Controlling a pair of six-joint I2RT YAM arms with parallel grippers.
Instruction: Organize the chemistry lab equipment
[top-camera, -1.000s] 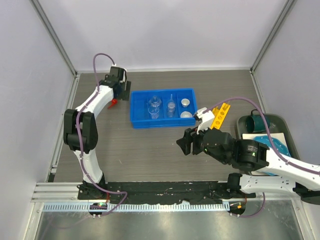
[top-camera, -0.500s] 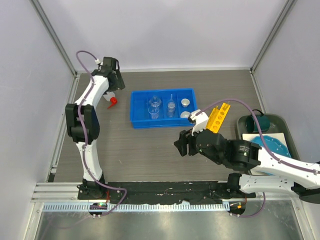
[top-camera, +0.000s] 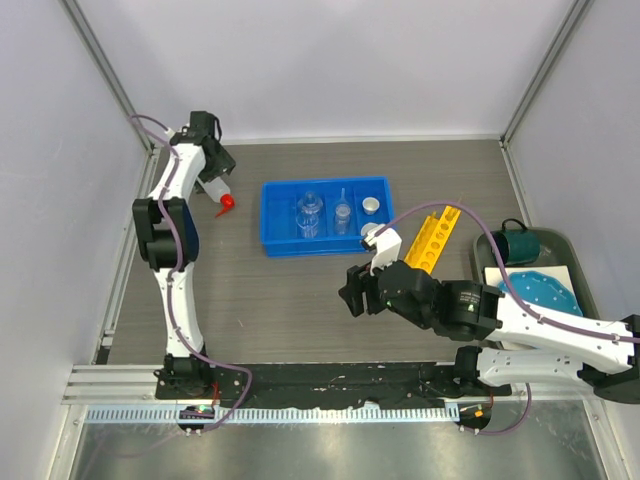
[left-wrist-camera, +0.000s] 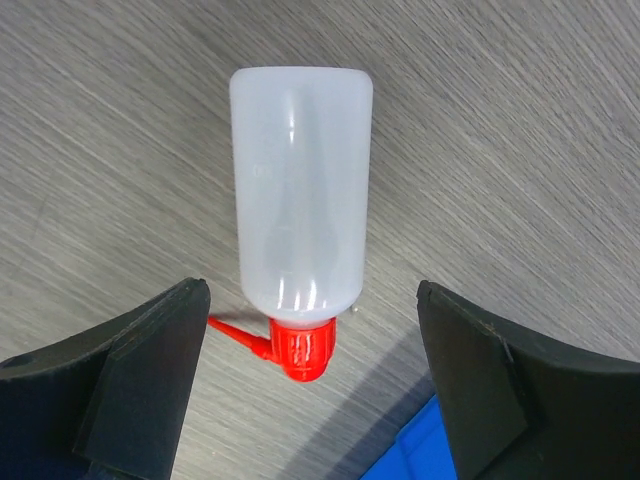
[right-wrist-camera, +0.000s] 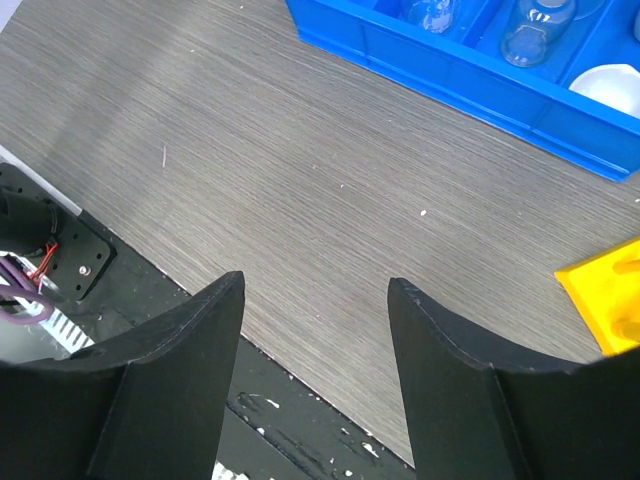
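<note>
Your left claw (left-wrist-camera: 312, 292): jaws wide, either side of the bottle (left-wrist-camera: 300, 190) lying at frame centre, not gripping it. Your right claw (right-wrist-camera: 315, 285): open, holding nothing, above the table (right-wrist-camera: 300, 180).

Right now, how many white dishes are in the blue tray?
2, both in the right end of the tray: back dish and front dish. Others may be hidden.

The top external camera is looking down from high behind the near edge, taking in the whole table (top-camera: 300, 300) from far off. The left wrist camera is pointing almost straight down, close over the squeeze bottle (left-wrist-camera: 300, 190). The right wrist camera is tilting forward, well above the tabletop, catching the blue tray (right-wrist-camera: 450, 70) and yellow rack (right-wrist-camera: 610, 300). All three are showing part of the tray.
</note>
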